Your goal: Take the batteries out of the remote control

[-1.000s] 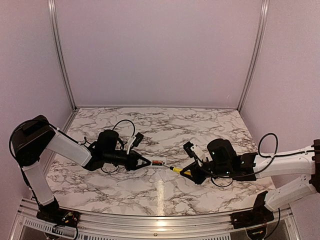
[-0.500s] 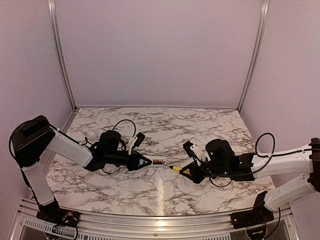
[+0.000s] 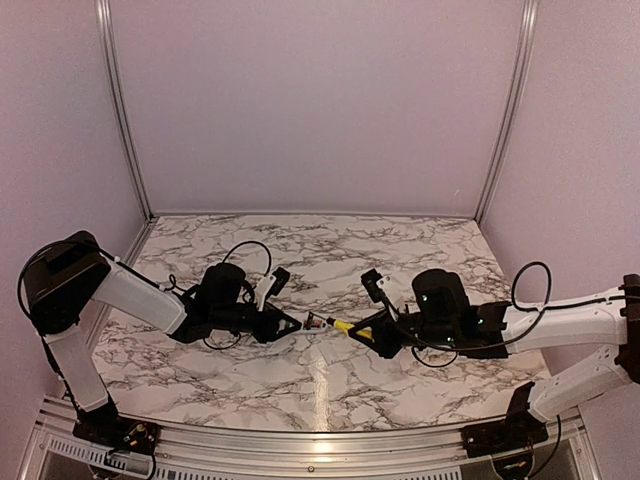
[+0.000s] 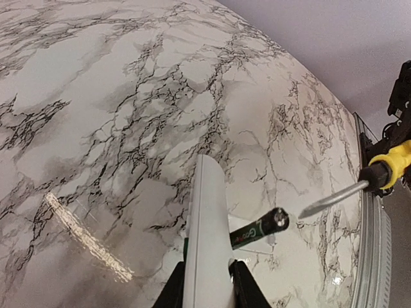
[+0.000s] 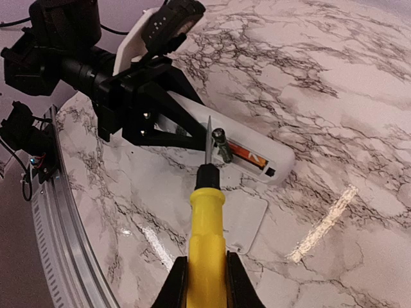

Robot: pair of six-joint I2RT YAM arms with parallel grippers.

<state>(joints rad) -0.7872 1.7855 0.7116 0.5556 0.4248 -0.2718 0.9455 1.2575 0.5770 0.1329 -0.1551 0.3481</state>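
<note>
My left gripper (image 4: 209, 285) is shut on the white remote control (image 4: 209, 237) and holds it on its edge, low over the table; it also shows in the top view (image 3: 290, 324). The remote's battery bay is open in the right wrist view (image 5: 270, 157). An orange-red battery (image 5: 247, 153) lies in the bay. A dark battery (image 5: 223, 144) sticks out of it, tilted up (image 4: 260, 230). My right gripper (image 5: 205, 276) is shut on the yellow-handled screwdriver (image 5: 207, 237). The screwdriver's blade tip is right beside the dark battery's raised end.
The remote's white battery cover (image 5: 241, 218) lies flat on the marble table (image 3: 400, 260), under the screwdriver shaft. A metal rail (image 4: 369, 256) runs along the table edge. Loose black cables (image 3: 245, 250) lie behind the left arm.
My right gripper has moved left with the screwdriver, bringing its tip up to the remote. My left gripper has barely moved with the remote.
</note>
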